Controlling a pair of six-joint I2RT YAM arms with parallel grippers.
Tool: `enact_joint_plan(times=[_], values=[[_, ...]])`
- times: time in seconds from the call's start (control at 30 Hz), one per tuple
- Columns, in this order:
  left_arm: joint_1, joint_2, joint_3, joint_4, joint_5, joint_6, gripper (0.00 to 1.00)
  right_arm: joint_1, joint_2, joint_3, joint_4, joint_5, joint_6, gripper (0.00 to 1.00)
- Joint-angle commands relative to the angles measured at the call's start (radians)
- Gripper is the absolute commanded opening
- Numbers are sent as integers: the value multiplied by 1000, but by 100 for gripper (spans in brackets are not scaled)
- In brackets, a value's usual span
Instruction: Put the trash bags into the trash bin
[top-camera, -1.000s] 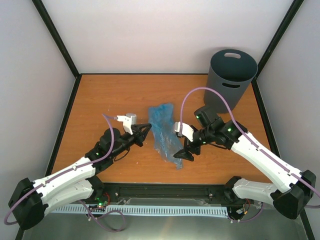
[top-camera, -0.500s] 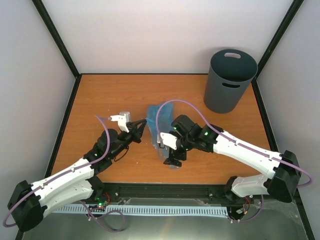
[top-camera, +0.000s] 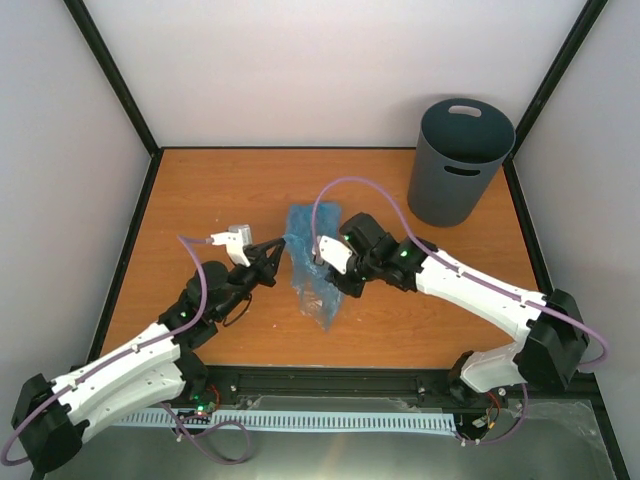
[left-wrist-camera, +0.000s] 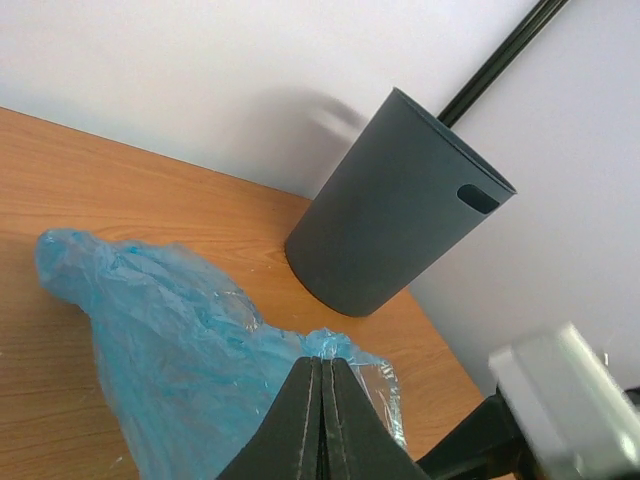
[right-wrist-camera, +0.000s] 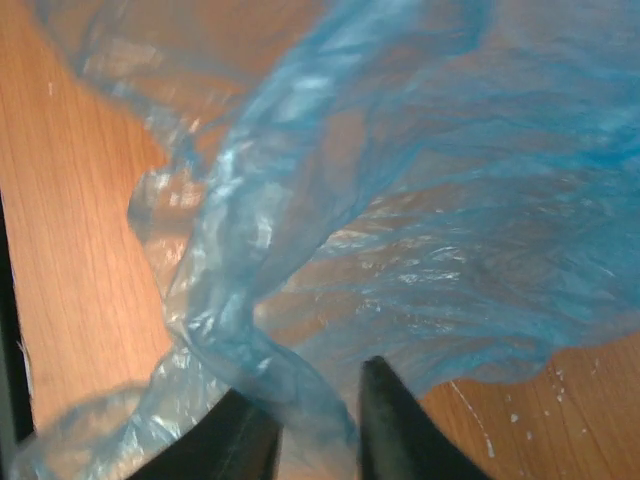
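The blue bag (top-camera: 312, 268) hangs crumpled above the middle of the table (top-camera: 200, 190), between the two grippers. The right gripper (right-wrist-camera: 315, 430) has its fingers closed narrowly on a twisted fold at the bag's right side. The left gripper (left-wrist-camera: 322, 405) has its fingers pressed flat together, tips at the bag's left edge; some film is caught between them. The bin (top-camera: 458, 170) stands well apart in the far right corner, wide end up, with the right arm stretched across the wood near it.

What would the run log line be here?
left gripper shut on thin light-blue plastic bag | right gripper astride bag fold | dark grey round plastic bin stands apart
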Motion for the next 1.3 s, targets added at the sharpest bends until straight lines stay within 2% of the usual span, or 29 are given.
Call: enact_joint_plan(times=[0.0, 0.07, 0.3, 0.33, 0.37, 0.43, 0.47, 0.57, 0.73, 0.93, 1.1, 1.2, 1.27], values=[[-8, -56, 3, -63, -44, 5, 1, -34, -10, 71, 30, -78, 6, 15], [-9, -76, 4, -87, -60, 15, 1, -62, -18, 83, 23, -109, 8, 4], [-8, -115, 7, -129, -64, 63, 1, -182, -57, 110, -8, -200, -2, 3], [-9, -115, 5, -137, -69, 68, 6, -194, -62, 106, -1, -202, 5, 3], [-9, -116, 2, -144, -75, 75, 18, -205, -65, 97, 10, -202, 13, 3], [-8, -112, -13, -180, -96, 69, 53, -214, -67, 63, 51, -189, 19, 3], [-8, -108, -28, -191, -102, 59, 64, -216, -69, 40, 75, -190, 19, 3], [-8, -96, -112, -146, -39, 17, 79, -222, -58, -21, 140, -206, 17, 3], [-27, -161, -260, -39, 48, -73, 84, -240, -21, -3, 142, -165, 48, 3], [-78, -213, -354, 33, 74, -18, 83, -259, -36, -41, 175, -150, 52, 3], [-79, -114, -303, 33, 105, 28, 83, -259, -64, -67, 183, -126, 39, 3], [-79, -50, -245, 54, 214, 120, 85, -259, -83, -82, 188, -115, 39, 3], [-79, 0, -177, -20, 216, 157, 85, -259, -92, -89, 192, -119, 38, 3]])
